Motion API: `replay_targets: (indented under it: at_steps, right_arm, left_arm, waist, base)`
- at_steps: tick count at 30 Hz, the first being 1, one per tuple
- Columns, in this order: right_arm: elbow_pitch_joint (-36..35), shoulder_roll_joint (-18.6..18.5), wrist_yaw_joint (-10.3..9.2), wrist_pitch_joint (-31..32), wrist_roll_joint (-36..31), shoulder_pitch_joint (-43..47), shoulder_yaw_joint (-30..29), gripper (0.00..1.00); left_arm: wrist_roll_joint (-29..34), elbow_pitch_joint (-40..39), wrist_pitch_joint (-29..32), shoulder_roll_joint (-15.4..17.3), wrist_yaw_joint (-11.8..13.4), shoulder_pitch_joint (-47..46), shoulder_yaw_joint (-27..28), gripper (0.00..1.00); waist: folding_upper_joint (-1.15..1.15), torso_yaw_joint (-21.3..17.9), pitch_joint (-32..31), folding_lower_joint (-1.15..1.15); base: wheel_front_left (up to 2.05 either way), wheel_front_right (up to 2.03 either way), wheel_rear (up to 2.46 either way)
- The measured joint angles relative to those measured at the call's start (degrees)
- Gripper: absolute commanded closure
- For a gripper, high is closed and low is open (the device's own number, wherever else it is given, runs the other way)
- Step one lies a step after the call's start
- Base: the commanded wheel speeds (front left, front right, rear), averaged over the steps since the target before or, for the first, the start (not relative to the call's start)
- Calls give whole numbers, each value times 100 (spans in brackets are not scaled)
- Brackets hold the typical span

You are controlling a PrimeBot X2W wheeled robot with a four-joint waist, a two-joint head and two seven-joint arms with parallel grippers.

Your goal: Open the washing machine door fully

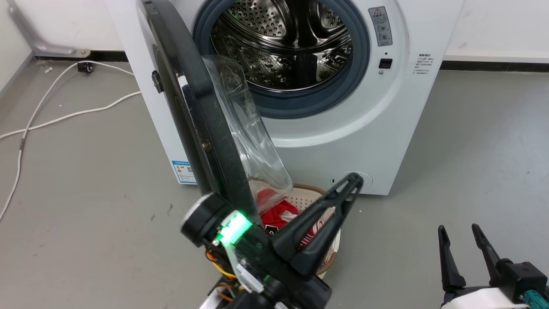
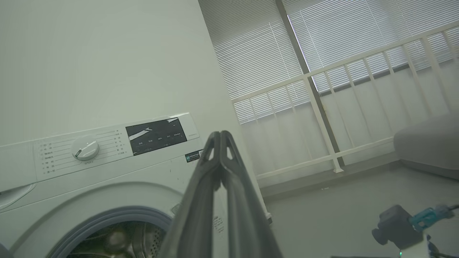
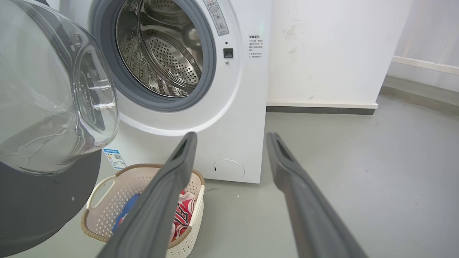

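The washing machine door (image 1: 201, 107) stands swung out from the white machine (image 1: 386, 128), edge-on to the head view, its black rim facing me. Its clear glass bowl (image 1: 253, 141) bulges to the right; in the right wrist view the door (image 3: 36, 200) takes up the left side. The steel drum opening (image 1: 283, 43) is uncovered. My left gripper (image 1: 354, 180) is shut on nothing, its wrist just below the door's lower rim and its fingers slanting up to the right on the glass side. The left gripper (image 2: 219, 135) points past the control panel (image 2: 118, 143). My right gripper (image 1: 459, 229) is open at the lower right, apart from the door, and the right gripper (image 3: 232, 135) faces the machine's front.
A cream laundry basket (image 3: 143, 170) with red clothing sits on the floor below the door, right in front of the machine. The basket (image 1: 317, 191) lies partly behind my left fingers. White cables (image 1: 51, 118) run across the grey floor at the left. A white railing (image 2: 322, 107) stands to the machine's right.
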Motion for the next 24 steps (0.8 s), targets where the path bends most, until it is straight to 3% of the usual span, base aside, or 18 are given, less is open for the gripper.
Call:
replay_targets:
  at_steps: [12,24]
  right_arm:
    - [137,-89,0,0,90,-91,12,0]
    - [253,-204,0,0,188,-199,34,0]
  left_arm:
    - [-162,649,0,26,-19,181,-436,100]
    - [-402,1171,1,63,12,513,-333,100]
  waist:
    - [0,3,59,0]
    - [0,9,130,0]
  base:
    - [0,0,0]
    - [0,0,0]
